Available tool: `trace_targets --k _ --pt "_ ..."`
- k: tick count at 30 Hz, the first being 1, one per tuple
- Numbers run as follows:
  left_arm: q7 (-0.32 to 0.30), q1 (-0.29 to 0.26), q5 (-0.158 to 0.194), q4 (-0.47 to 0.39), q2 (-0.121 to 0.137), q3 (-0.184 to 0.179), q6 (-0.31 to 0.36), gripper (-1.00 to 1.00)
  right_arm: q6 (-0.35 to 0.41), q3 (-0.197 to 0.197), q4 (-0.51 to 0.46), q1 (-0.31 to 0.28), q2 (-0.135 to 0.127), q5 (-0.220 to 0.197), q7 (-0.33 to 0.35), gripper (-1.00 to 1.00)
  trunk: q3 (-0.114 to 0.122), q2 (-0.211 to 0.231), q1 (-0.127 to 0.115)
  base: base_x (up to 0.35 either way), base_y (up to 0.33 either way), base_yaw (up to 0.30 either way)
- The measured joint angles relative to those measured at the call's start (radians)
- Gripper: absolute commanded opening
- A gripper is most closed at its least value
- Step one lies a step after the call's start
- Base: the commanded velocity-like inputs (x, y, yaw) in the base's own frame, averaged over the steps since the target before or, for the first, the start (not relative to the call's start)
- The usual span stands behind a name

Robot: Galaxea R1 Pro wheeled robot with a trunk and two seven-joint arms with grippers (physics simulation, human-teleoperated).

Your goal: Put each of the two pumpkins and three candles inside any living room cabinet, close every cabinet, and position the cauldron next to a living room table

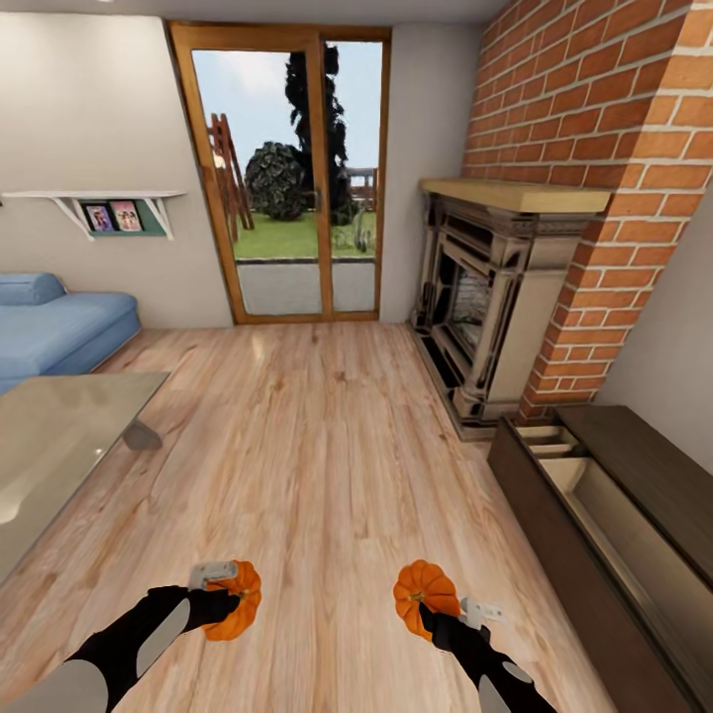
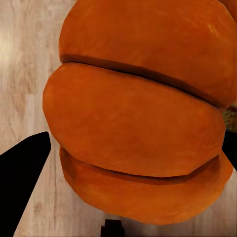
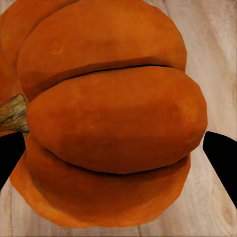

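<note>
Already each arm carries a load: the left gripper is clenched on one pumpkin, the right gripper on the other pumpkin, both held above the wooden floor. The cabinet, its long axis running along the right wall with pale drawers open, lies nearer the right arm. No writing is readable.

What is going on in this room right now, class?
A two-armed robot is carrying a pumpkin in each tool above the wood floor. The left tool is shut on the left pumpkin, and the right tool is shut on the right pumpkin. The cabinet to its right has its drawers pulled open, nothing visible inside them. The table stands to its left. Neither pumpkin is stored yet.
</note>
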Motion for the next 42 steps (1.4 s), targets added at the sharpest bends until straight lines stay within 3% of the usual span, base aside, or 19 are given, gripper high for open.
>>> trace_targets --k 16,42 --pt "-0.002 0.0 0.001 -0.001 0.001 0.0 0.0 -1.0 -0.001 0.0 -0.001 0.0 0.001 -0.001 0.0 -1.0 0.0 0.0 0.0 0.288 0.018 0.0" --pt "-0.002 0.0 0.0 0.0 -0.003 -0.003 0.0 -1.0 -0.003 0.0 0.0 0.0 0.001 -0.002 0.0 -1.0 0.0 0.0 0.0 0.287 0.136 0.0"
